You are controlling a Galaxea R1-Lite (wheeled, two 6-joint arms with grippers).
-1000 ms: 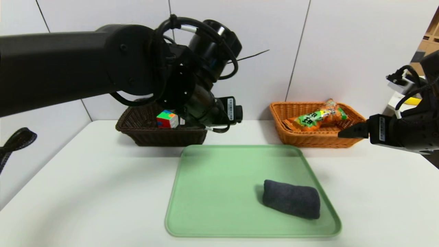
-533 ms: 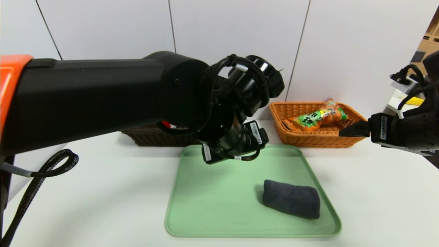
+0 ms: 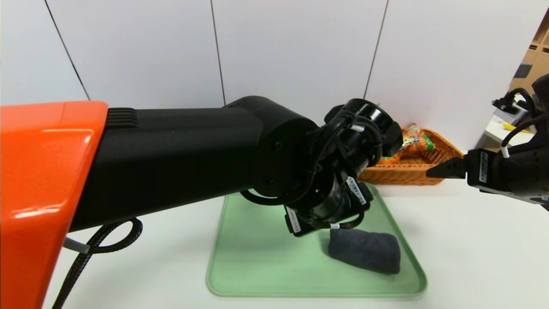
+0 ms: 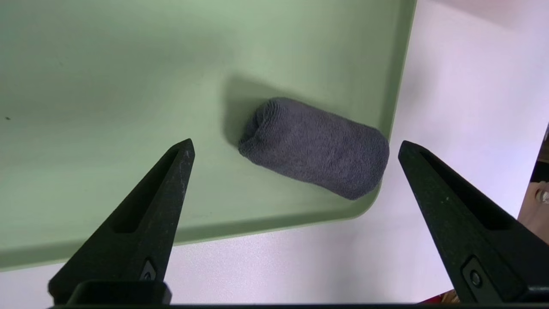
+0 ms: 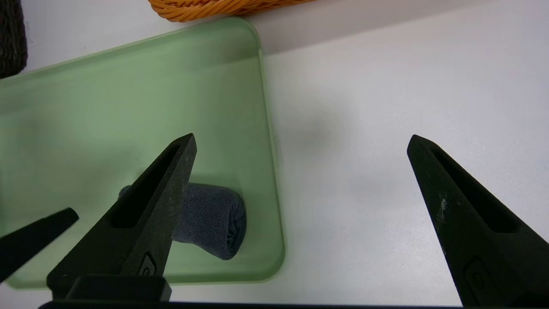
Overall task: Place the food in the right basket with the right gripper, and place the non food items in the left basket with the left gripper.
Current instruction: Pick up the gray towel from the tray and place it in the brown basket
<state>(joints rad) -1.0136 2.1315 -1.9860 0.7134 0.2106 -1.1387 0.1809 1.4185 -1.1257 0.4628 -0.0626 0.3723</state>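
A rolled dark grey towel (image 3: 364, 251) (image 4: 315, 148) (image 5: 214, 225) lies in the near right corner of the green tray (image 3: 253, 262). My left gripper (image 4: 294, 143) hangs open just above it, its fingers spread wider than the roll and touching nothing. The left arm (image 3: 193, 163) reaches across the scene and hides the left basket in the head view. An orange and green snack packet (image 3: 414, 139) rests in the orange right basket (image 3: 411, 174). My right gripper (image 3: 433, 173) (image 5: 301, 136) stands open and empty over the bare table, right of the tray.
A corner of the dark brown basket (image 5: 10, 38) shows beyond the tray's far left corner in the right wrist view. The white table (image 3: 472, 249) spreads to the right of the tray. A white panelled wall closes the back.
The left arm has swung from over the dark basket across and down to the tray, ending above the towel. The right arm has stayed where it was.
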